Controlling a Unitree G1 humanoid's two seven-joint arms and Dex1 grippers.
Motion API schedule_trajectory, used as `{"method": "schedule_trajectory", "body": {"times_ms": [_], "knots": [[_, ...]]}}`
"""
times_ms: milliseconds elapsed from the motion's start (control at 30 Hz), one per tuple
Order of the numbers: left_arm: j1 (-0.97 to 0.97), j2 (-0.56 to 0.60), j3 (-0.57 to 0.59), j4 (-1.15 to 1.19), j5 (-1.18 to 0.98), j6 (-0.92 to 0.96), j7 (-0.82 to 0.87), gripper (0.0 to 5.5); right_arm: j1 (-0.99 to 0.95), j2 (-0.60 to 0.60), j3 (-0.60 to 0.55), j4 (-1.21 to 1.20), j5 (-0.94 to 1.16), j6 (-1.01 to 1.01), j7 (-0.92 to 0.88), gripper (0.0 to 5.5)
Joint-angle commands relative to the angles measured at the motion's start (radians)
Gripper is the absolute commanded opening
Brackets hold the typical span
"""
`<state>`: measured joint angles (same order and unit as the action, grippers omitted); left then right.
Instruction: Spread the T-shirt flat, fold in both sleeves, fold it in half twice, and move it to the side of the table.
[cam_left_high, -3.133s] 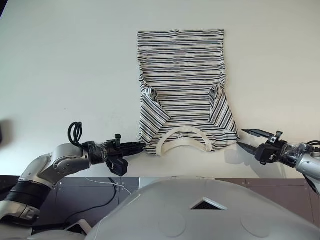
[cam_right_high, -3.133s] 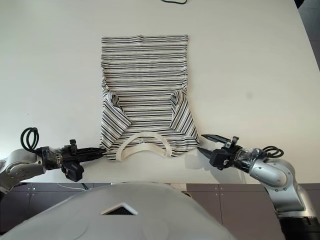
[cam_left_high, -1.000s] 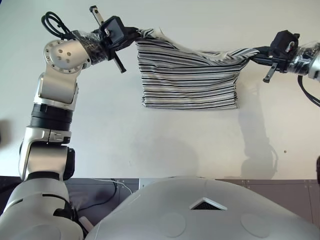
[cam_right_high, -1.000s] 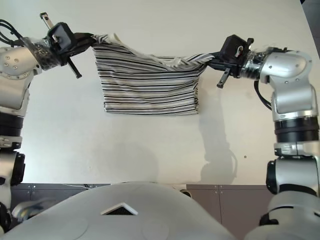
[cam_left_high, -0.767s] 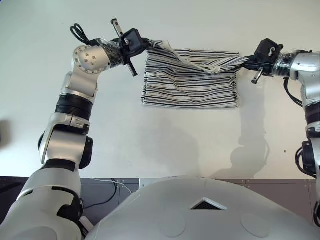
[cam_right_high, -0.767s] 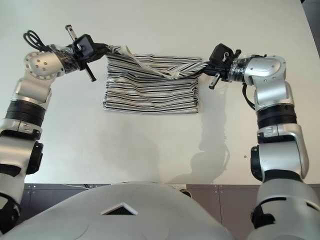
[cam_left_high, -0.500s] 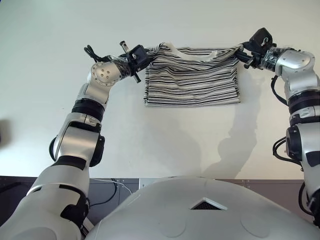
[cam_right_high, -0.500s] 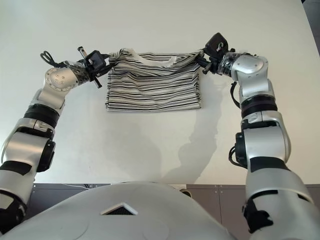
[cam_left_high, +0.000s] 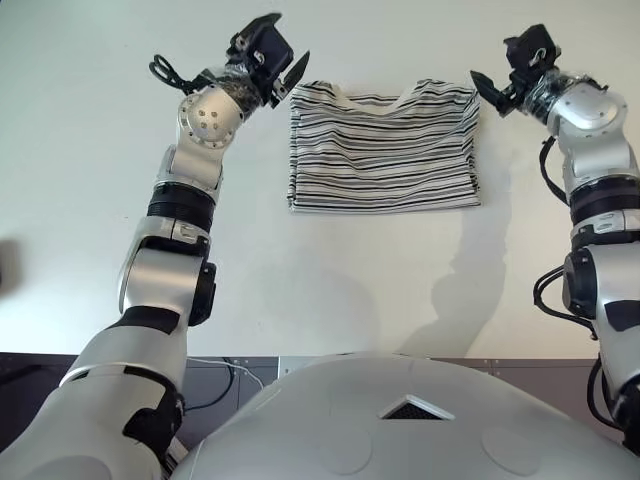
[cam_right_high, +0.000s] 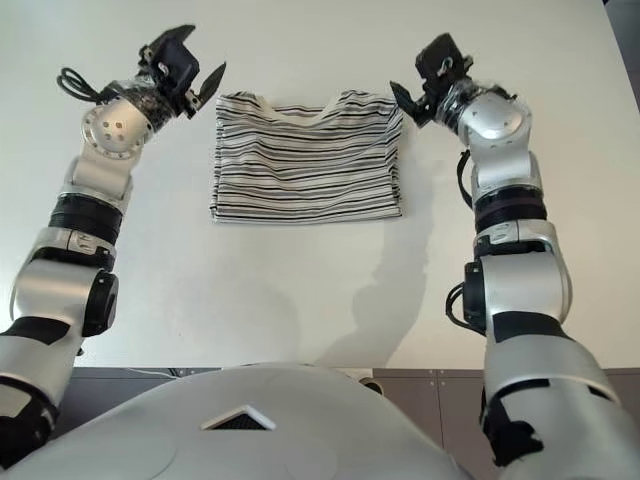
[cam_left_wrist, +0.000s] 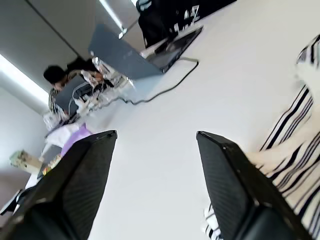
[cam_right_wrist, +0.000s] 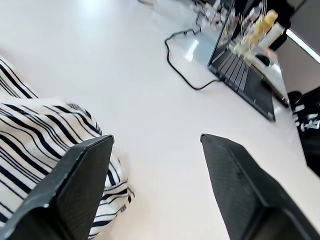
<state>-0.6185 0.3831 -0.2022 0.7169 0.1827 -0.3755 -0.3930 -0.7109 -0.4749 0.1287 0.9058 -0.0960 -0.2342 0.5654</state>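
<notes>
The striped T-shirt (cam_left_high: 385, 150) lies folded in half on the white table (cam_left_high: 300, 280), its cream collar (cam_left_high: 375, 98) at the far edge on top. My left gripper (cam_left_high: 288, 50) hangs open just beyond the shirt's far left corner, holding nothing. My right gripper (cam_left_high: 490, 62) stands open just off the far right corner, also apart from the cloth. In the left wrist view the open left gripper (cam_left_wrist: 155, 135) has the shirt's striped edge (cam_left_wrist: 295, 145) beside one finger. In the right wrist view the open right gripper (cam_right_wrist: 156, 137) has the cloth (cam_right_wrist: 40, 125) beside it.
Past the shirt, at the table's far end, sit a laptop (cam_right_wrist: 245, 75) and a black cable (cam_right_wrist: 180, 55). Bare white tabletop extends on both sides of the shirt and toward the near edge (cam_left_high: 300, 350).
Both grippers carried the collar end from the near edge over to the far edge, folding the shirt in half. Since half a second ago they have let go, opened and lifted slightly.
</notes>
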Motion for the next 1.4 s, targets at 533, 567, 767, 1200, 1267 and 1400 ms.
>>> {"method": "schedule_trajectory", "body": {"times_ms": [533, 567, 767, 1200, 1267, 1400], "knots": [[0.353, 0.334, -0.302, -0.470, 0.319, -0.190, -0.317, 2.95, 0.085, -0.254, 0.524, -0.060, -0.400, -0.638, 0.350, 3.20], [0.325, 0.365, -0.303, -0.422, 0.336, -0.242, -0.311, 2.95, 0.132, -0.271, 0.526, -0.171, -0.293, -0.579, 0.460, 3.20], [0.127, 0.355, -0.305, -0.126, 0.377, -0.361, -0.222, 2.95, 0.253, -0.305, 0.521, -0.656, 0.053, -0.133, 0.775, 3.20], [-0.181, 0.168, -0.436, 0.409, 0.649, -0.348, 0.292, 2.95, 0.142, -0.112, 0.277, -0.786, 0.228, 0.299, 0.669, 3.20], [-0.230, 0.141, -0.418, 0.445, 0.638, -0.303, 0.355, 2.95, 0.077, -0.065, 0.260, -0.605, 0.120, 0.200, 0.509, 3.20], [-0.292, 0.101, -0.368, 0.416, 0.578, -0.320, 0.390, 2.95, 0.007, -0.016, 0.272, -0.259, -0.021, 0.003, 0.333, 3.20]]}}
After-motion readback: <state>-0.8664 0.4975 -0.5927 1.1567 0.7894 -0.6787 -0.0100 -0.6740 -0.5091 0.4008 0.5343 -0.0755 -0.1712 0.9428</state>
